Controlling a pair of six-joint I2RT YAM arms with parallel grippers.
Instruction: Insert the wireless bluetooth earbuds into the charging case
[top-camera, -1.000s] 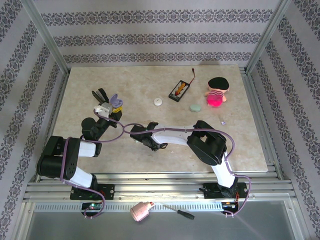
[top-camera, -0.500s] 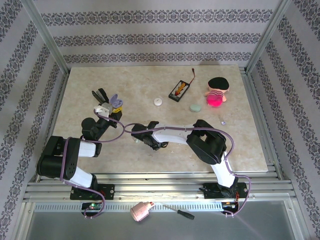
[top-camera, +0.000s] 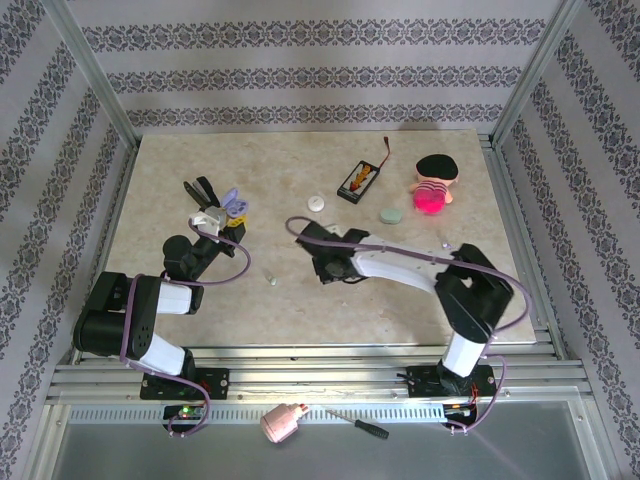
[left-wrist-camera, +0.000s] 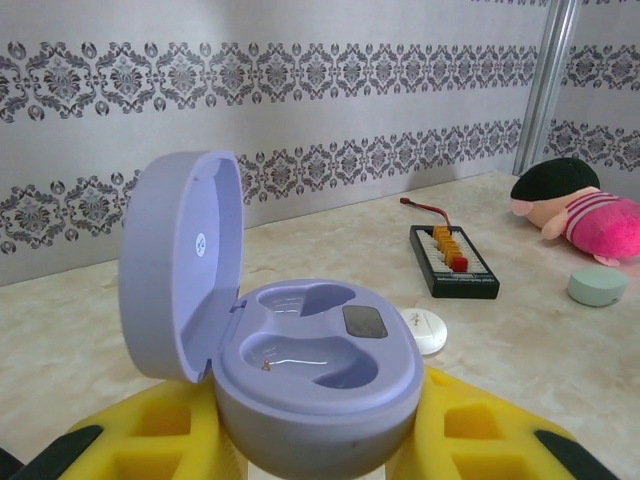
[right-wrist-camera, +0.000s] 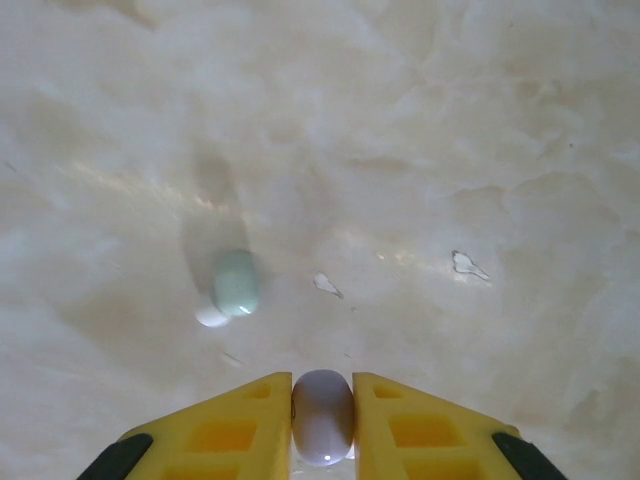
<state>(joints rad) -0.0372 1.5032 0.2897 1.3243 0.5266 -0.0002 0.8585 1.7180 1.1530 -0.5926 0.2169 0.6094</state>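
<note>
One earbud gripped, carry next
My right claw (right-wrist-camera: 322, 445) clamps a tiny pale-lavender earbud (right-wrist-camera: 322, 415); left claw (left-wrist-camera: 320, 450), nine o'clock, clamps the open lavender oval plastic case (left-wrist-camera: 320, 365).

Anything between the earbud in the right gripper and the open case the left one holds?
Nothing visible. The lavender earbud sits in the right gripper; the case has its lid up, both wells empty. A mint earbud lies on the table.

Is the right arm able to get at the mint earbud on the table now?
Probably yes: bare table separates the right gripper from the mint earbud, though it is shut on a lavender earbud.
</note>
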